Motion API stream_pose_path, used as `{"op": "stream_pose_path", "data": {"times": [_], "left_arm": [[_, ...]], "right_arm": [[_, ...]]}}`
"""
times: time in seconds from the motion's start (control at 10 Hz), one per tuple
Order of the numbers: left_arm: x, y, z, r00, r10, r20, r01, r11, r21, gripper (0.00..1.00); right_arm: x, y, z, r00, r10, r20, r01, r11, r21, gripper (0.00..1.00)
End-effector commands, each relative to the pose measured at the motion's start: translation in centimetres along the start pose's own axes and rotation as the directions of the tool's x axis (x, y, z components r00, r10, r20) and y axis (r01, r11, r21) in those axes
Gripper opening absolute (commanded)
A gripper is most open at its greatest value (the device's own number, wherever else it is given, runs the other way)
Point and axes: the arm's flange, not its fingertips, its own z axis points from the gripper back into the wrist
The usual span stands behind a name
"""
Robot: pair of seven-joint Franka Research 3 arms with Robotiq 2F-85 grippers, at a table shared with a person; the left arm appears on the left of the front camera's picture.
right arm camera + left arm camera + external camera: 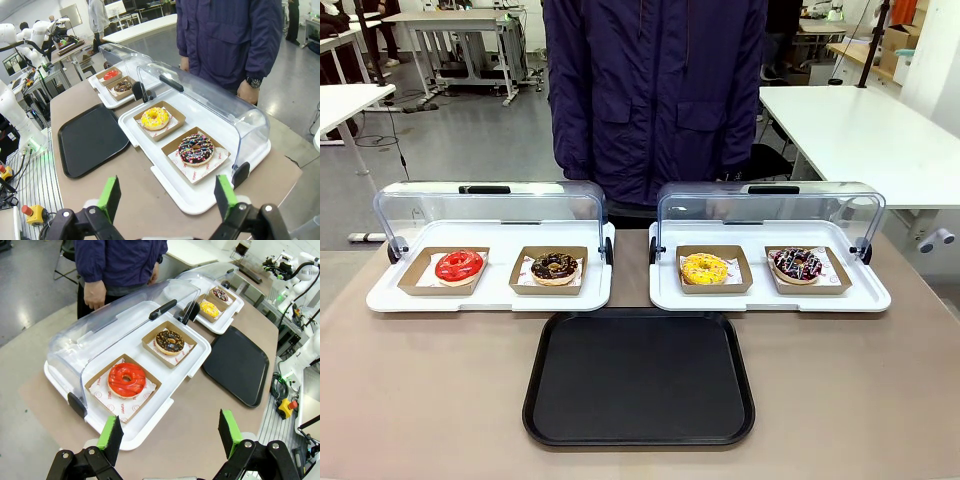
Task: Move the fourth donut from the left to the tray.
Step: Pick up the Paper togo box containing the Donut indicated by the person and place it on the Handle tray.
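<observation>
The fourth donut (797, 264), chocolate-glazed with pale drizzle and coloured sprinkles, lies in a brown cardboard holder at the right end of the right white display tray (870, 297). My right gripper (167, 197) hovers open above the near table edge, the same donut (196, 149) a little ahead of its fingers. The black tray (640, 378) lies bare at the table's front middle, also seen as the black tray (90, 140) and the black tray (241, 362). My left gripper (170, 434) stands open above the table, short of the red donut (126, 379).
A yellow donut (705, 268) shares the right display tray. The left display tray (495, 298) holds a red donut (459, 266) and a crumb-topped chocolate donut (555, 266). Both clear lids (770, 210) are tipped back open. A person in a dark jacket (655, 90) stands at the far side.
</observation>
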Motion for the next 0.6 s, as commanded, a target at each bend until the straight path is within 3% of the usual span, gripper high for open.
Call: {"op": "stream_pose_path", "data": {"times": [0.0, 0.5], "left_arm": [[-0.02, -0.06, 0.0, 1.0, -0.002, 0.004, 0.003, 1.0, -0.009, 1.0], [-0.02, -0.06, 0.0, 1.0, -0.002, 0.004, 0.003, 1.0, -0.009, 1.0]], "right_arm": [[0.14, -0.32, -0.13, 0.999, 0.025, 0.031, -0.025, 1.0, -0.001, 1.0], [0.14, -0.32, -0.13, 0.999, 0.025, 0.031, -0.025, 1.0, -0.001, 1.0]]}}
